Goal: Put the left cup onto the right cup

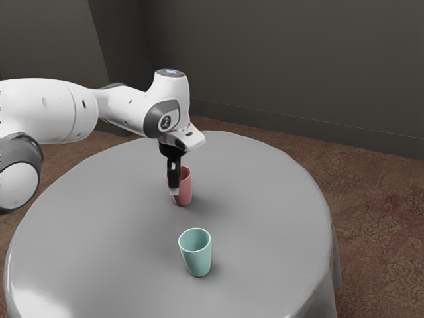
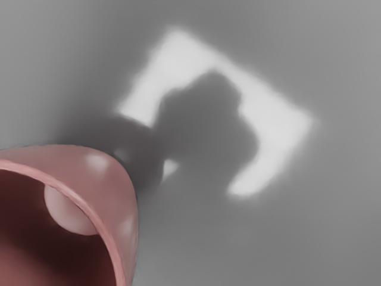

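Note:
A pink cup (image 1: 185, 188) stands upright near the middle of the round grey table (image 1: 99, 225). My gripper (image 1: 173, 180) reaches down over the side of its rim toward the exterior view's left, and the black fingers (image 1: 173, 173) stand close together, pinching the cup's wall. In the wrist view the pink cup (image 2: 113, 196) sits right under the hand, with its rim and hollow inside showing. A teal cup (image 1: 195, 252) stands upright and apart, nearer the table's front edge, a short way from the pink one.
The table surface (image 2: 297, 226) beyond the cup carries a bright patch of light with my hand's shadow in it. Brown carpet (image 1: 377, 199) lies around the table, and dark walls stand behind it.

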Controlling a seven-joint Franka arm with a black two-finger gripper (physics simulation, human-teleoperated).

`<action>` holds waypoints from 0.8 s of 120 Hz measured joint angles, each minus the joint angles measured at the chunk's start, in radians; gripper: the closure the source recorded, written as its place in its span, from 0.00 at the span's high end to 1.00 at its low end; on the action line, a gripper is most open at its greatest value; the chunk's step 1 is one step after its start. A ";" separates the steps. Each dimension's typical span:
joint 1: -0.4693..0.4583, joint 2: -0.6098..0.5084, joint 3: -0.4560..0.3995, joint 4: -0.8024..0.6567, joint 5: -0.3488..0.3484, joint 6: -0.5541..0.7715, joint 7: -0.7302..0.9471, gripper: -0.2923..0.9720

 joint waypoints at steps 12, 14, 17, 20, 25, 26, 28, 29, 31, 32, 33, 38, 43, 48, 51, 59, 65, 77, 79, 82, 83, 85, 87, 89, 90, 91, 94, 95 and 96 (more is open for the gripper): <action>0.008 0.008 0.000 0.000 0.007 0.009 0.001 0.71; 0.009 0.009 0.001 0.000 0.008 0.010 0.001 0.71; 0.009 0.009 0.001 0.000 0.009 0.012 0.001 0.71; 0.010 0.010 0.001 0.000 0.011 0.013 0.002 0.71; 0.010 0.013 0.000 0.001 0.019 0.017 0.003 0.70; 0.010 0.014 0.000 0.001 0.021 0.017 0.003 0.70; 0.010 0.015 0.000 0.002 0.026 0.019 0.003 0.70; 0.010 0.015 0.000 0.002 0.028 0.020 0.003 0.69; 0.009 0.016 0.000 0.002 0.031 0.021 0.003 0.68; 0.009 0.016 0.000 0.002 0.033 0.022 0.003 0.68; 0.008 0.016 0.000 0.002 0.035 0.023 0.004 0.68; 0.005 0.017 0.000 0.003 0.041 0.026 0.004 0.64; 0.001 0.020 0.000 0.003 0.046 0.031 0.005 0.60; 0.000 0.023 0.000 0.003 0.049 0.036 0.005 0.55; -0.001 0.025 0.000 0.003 0.050 0.039 0.006 0.52; -0.003 0.028 0.000 0.003 0.053 0.045 0.006 0.44; -0.003 0.030 0.000 0.003 0.055 0.050 0.007 0.38; -0.002 0.030 0.000 0.003 0.056 0.058 0.008 0.28; -0.002 0.031 0.000 0.003 0.056 0.060 0.008 0.27; -0.002 0.031 0.000 0.003 0.056 0.061 0.008 0.25; -0.002 0.031 0.000 0.003 0.056 0.062 0.008 0.25; -0.002 0.031 0.000 0.003 0.057 0.063 0.008 0.24; -0.002 0.031 0.000 0.003 0.057 0.064 0.008 0.23; -0.002 0.031 0.000 0.003 0.057 0.064 0.009 0.22; -0.002 0.031 0.000 0.003 0.057 0.065 0.009 0.22; -0.002 0.031 0.000 0.003 0.057 0.065 0.009 0.21; -0.002 0.031 0.000 0.003 0.057 0.066 0.009 0.20; -0.002 0.031 0.000 0.003 0.057 0.067 0.009 0.20; -0.002 0.031 0.000 0.003 0.057 0.067 0.009 0.20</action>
